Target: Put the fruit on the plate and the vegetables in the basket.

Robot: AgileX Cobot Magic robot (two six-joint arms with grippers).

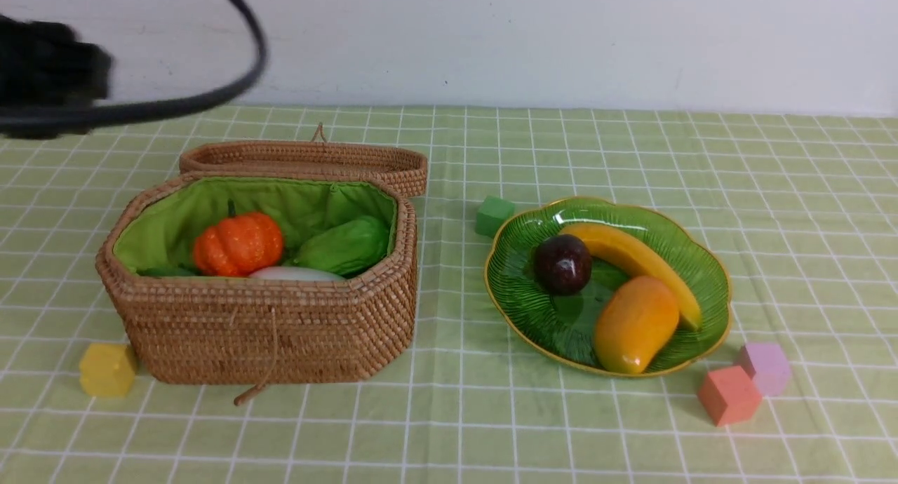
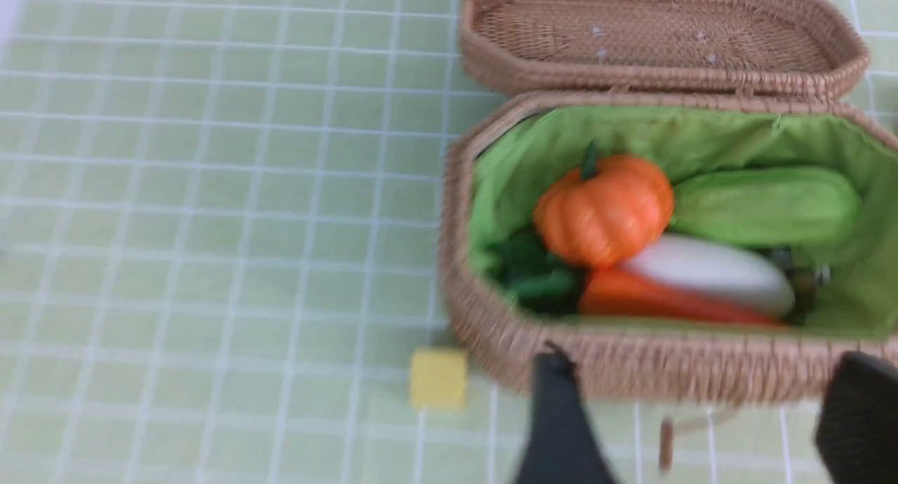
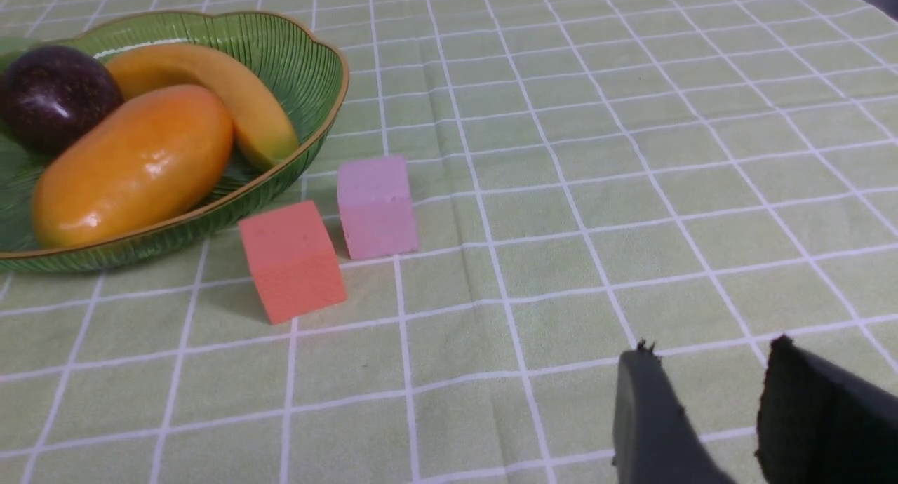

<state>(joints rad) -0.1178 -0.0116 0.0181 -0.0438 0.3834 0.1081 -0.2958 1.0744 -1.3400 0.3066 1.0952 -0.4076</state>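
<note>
The wicker basket (image 1: 266,330) stands open at the left, with its lid (image 1: 309,158) lying behind it. Inside lie the ribbed orange pumpkin (image 1: 238,244), the lumpy green vegetable (image 1: 347,245) and the white radish (image 1: 295,273). The left wrist view also shows the carrot (image 2: 652,298) beside the radish (image 2: 708,270). The green plate (image 1: 519,287) at the right holds the banana (image 1: 635,256), the maroon fruit (image 1: 563,263) and the mango (image 1: 635,323). My left gripper (image 2: 707,363) is open and empty, raised in front of the basket (image 2: 631,365). My right gripper (image 3: 712,347) is open and empty above bare cloth beside the plate (image 3: 280,49).
A yellow cube (image 1: 107,369) sits by the basket's front left corner, and a green cube (image 1: 494,215) lies between basket and plate. A red cube (image 1: 729,394) and a pink cube (image 1: 766,367) lie by the plate's front right. My left arm (image 1: 49,70) and its cable blur at upper left.
</note>
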